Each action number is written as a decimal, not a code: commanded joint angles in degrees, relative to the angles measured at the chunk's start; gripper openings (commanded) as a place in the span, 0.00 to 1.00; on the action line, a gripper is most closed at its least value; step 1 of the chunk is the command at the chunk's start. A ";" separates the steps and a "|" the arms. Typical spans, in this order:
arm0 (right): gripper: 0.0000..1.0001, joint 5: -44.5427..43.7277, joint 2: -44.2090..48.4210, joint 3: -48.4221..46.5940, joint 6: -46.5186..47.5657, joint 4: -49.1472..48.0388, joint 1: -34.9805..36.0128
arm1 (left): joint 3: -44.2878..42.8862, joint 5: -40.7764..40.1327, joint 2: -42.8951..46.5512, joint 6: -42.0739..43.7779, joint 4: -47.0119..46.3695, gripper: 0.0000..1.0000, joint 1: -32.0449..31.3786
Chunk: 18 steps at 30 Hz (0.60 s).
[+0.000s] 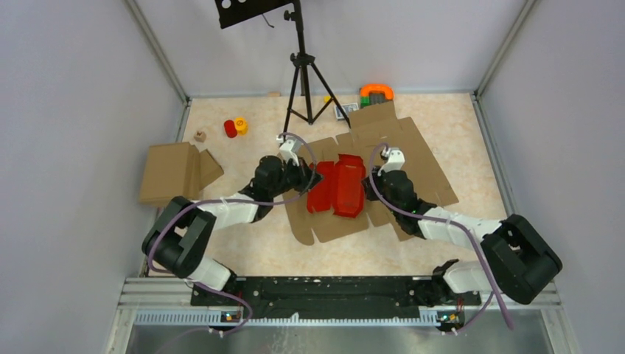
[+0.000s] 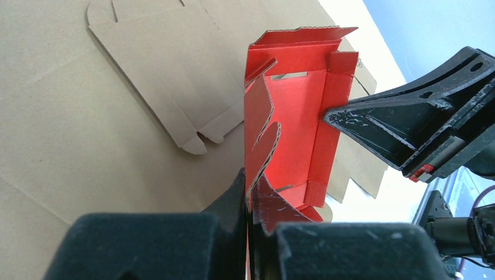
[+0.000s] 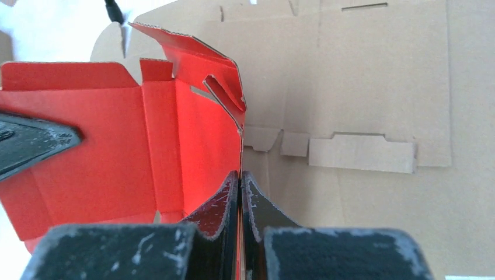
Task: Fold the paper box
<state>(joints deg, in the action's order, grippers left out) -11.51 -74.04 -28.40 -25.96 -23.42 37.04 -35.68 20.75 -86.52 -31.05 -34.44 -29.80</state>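
The paper box (image 1: 340, 186) is bright red card, partly folded into an open tray, held up above a flat brown cardboard cut-out at the table's middle. My left gripper (image 1: 315, 177) is shut on its lid panel on the left, which stands upright with a flap. My right gripper (image 1: 371, 179) is shut on its right wall (image 3: 225, 134), also upright. In the left wrist view the right gripper's finger (image 2: 403, 125) touches the far wall. The red floor (image 3: 105, 157) shows in the right wrist view, with the left gripper's finger (image 3: 29, 140) at the opposite side.
A large flat brown cardboard cut-out (image 1: 413, 158) lies under the box. A folded brown cardboard box (image 1: 173, 171) sits at the left. A black tripod (image 1: 302, 81) stands at the back. Red and yellow small objects (image 1: 234, 127) and an orange-green item (image 1: 376, 92) lie at the far edge.
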 commanded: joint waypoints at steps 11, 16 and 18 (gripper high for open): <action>0.00 -16.56 -2.91 12.46 10.06 -34.56 7.33 | 10.05 -9.19 4.16 10.15 -24.53 0.00 -9.69; 0.00 -20.37 -5.70 16.23 14.26 -43.04 10.37 | 13.69 -12.89 3.93 11.93 -28.51 0.00 -13.34; 0.00 -20.99 -7.06 17.04 14.54 -45.40 11.31 | 14.89 -14.58 4.28 11.46 -29.45 0.00 -14.93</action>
<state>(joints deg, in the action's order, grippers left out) -30.06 -78.89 -12.40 -14.72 -56.80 45.93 -22.74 7.75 -83.88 -20.95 -55.86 -41.74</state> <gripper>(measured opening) 0.007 0.004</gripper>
